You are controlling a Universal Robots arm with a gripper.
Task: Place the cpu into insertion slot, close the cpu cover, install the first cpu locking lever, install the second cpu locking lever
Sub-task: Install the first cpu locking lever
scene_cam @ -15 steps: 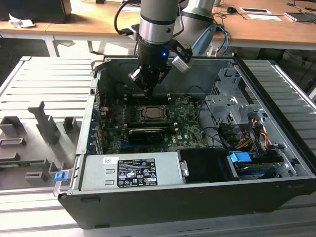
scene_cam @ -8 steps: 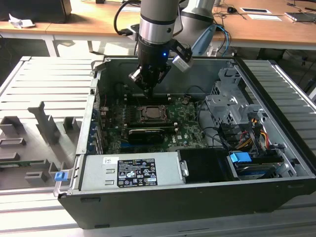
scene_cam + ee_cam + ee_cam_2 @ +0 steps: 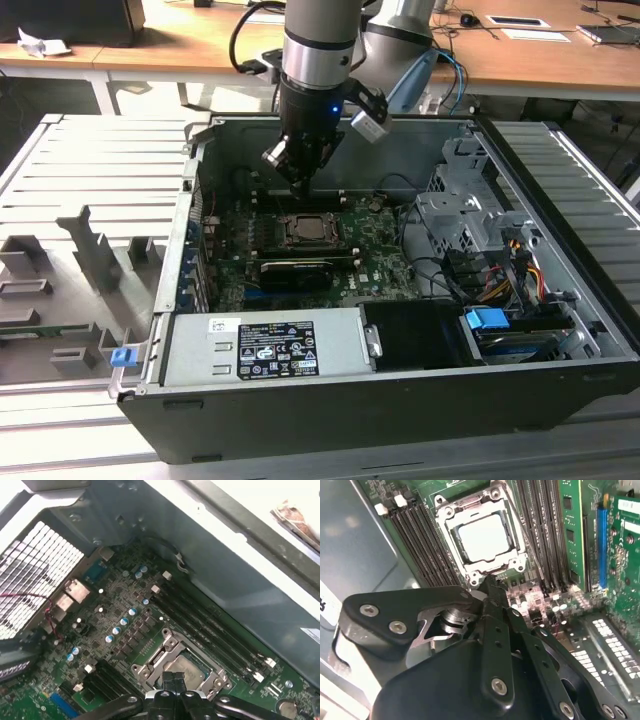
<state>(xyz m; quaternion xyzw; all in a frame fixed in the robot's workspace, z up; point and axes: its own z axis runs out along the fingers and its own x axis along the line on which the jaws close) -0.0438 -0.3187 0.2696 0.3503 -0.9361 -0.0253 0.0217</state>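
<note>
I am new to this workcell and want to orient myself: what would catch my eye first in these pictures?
First, the arm's gripper, which reaches down into the open computer case in the middle of the exterior view. Next, in both wrist views, the pale cpu, framed by the silver cpu cover on the green circuit board, close to the shut gripper.

The insertion slot [image 3: 453, 535] lies open from above, flanked by memory slots [image 3: 417, 537], case wall [image 3: 235, 565] near.

Wooden desks [image 3: 190, 38] stand behind a grey ribbed worktable [image 3: 100, 160]; papers [image 3: 540, 34], perhaps, lie on them.
</note>
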